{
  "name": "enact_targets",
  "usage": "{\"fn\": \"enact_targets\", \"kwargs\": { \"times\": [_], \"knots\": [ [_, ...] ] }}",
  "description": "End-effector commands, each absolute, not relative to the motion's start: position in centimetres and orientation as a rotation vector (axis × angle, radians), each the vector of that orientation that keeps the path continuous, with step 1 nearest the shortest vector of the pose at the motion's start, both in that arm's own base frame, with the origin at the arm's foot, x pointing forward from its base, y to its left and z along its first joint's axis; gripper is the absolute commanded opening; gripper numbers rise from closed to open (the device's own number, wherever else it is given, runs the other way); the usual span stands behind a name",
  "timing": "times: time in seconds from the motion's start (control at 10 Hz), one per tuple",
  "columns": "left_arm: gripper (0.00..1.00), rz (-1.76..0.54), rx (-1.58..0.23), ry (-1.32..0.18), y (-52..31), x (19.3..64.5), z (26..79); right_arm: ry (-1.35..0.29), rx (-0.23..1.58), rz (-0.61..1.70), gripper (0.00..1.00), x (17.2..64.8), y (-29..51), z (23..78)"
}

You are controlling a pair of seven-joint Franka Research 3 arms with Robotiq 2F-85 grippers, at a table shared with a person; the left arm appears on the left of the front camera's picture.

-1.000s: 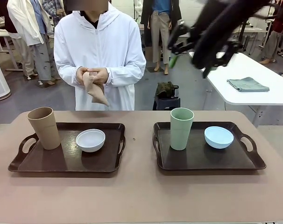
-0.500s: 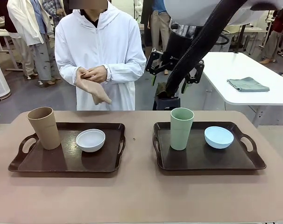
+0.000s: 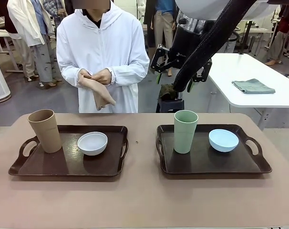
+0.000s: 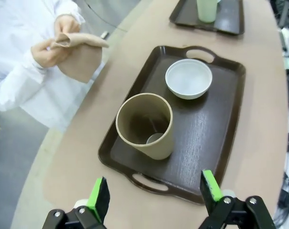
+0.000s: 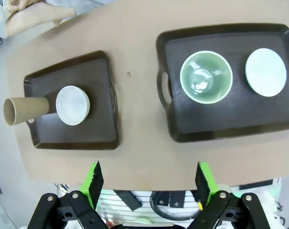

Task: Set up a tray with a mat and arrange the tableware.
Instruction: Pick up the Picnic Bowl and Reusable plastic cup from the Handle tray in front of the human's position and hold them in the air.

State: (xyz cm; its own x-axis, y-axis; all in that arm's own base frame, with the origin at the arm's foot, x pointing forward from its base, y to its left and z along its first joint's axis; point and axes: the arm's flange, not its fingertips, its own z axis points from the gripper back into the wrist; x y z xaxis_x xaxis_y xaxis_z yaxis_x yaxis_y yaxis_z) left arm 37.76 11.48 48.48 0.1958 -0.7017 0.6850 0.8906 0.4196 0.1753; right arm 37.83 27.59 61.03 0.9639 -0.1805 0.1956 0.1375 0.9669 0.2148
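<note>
Left gripper (image 4: 154,188): jaws wide, empty, off to the left of left tray (image 3: 68,167). On that tray: tan cup (image 3: 45,130) upright at left, white bowl (image 3: 92,143) just right of it, not touching. Far side: person's hands (image 3: 94,76) hold folded tan cloth (image 3: 100,94). Right tray (image 3: 206,162): green cup (image 3: 185,131) upright at left, blue bowl (image 3: 223,140) at right. Right gripper (image 5: 149,181): jaws wide, empty, high over table.

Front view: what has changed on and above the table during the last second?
The right arm swung in from the upper right and lowered; its open fingers now hang high over the table. The person's hands shifted on the tan cloth. Cups, bowls and trays stayed put.
</note>
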Motion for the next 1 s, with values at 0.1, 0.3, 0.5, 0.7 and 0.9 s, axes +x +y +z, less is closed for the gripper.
{"fn": "enact_targets", "kwargs": {
  "times": [0.1,0.3,0.5,0.7,0.9],
  "knots": [
    [1.00,-1.381,-0.248,-0.824,8.0,40.5,47.2,-0.235,0.143,-0.016,1.00,40.3,31.3,60.1],
    [1.00,-1.460,-0.367,-0.721,7.9,42.9,46.3,-0.229,0.103,0.100,1.00,42.0,35.5,60.0],
    [1.00,-1.456,-0.454,-0.658,8.5,45.8,45.1,-0.188,0.071,0.183,1.00,43.7,39.6,58.3],
    [1.00,-1.476,-0.519,-0.634,9.5,47.9,44.8,-0.143,0.021,0.231,1.00,45.3,43.2,56.0],
    [1.00,-1.507,-0.539,-0.678,10.4,48.9,44.6,-0.102,-0.027,0.233,1.00,46.6,44.9,54.2]
  ]
}}
